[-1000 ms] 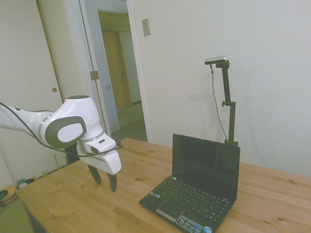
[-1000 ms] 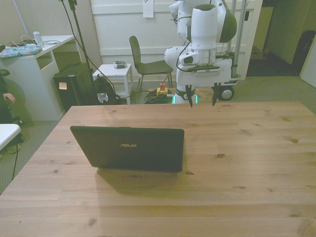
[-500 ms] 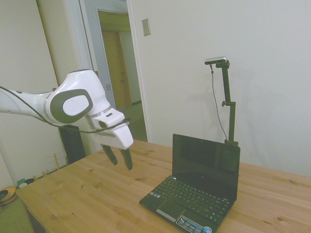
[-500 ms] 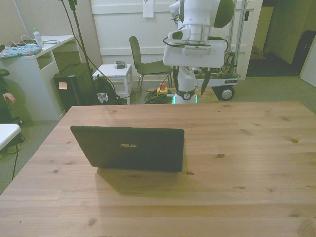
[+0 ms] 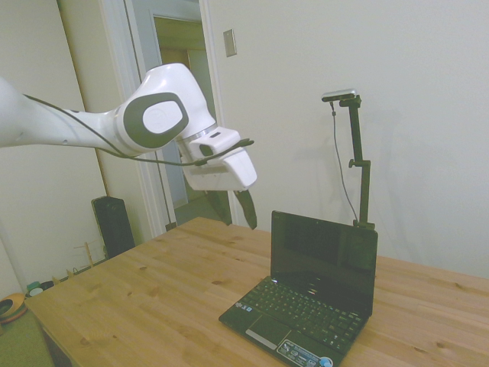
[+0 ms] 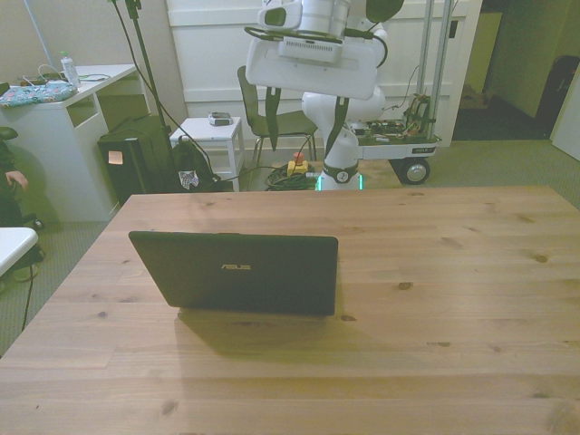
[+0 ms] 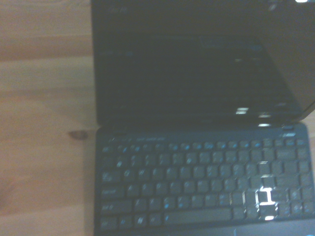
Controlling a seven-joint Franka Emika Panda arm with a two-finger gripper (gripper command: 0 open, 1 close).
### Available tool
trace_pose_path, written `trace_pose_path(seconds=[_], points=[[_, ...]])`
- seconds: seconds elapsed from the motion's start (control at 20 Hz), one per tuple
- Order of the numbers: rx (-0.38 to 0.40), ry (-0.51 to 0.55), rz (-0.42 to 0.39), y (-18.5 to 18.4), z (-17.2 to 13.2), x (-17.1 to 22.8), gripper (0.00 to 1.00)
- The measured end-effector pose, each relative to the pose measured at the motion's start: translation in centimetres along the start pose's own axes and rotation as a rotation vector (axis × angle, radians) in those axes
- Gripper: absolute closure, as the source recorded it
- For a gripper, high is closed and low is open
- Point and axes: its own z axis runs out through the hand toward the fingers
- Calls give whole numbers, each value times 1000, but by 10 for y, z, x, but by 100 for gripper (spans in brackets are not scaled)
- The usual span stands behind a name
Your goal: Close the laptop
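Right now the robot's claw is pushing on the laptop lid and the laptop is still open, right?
Not quite. The gripper isn't touching the laptop; the side view shows it up in the air, above the table and apart from the screen's top edge. The laptop is open, as you said.

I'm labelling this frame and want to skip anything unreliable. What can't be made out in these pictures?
- Laptop screen and keyboard: hidden in the front view by its own lid.
- Key legends on the keyboard: blurred in the wrist view.
- Palm-rest stickers: too small in the side view, partly cut off by the bottom edge.
- Gripper finger gap: in the side view the fingers overlap.
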Motion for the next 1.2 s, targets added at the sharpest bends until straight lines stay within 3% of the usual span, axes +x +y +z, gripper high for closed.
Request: trace_pose_path(seconds=[0.45,0.9,1.2], points=[[-7,108,43,-21,-4,88,0],[13,185,77,-47,33,145,0],[67,141,123,-70,63,162,0]])
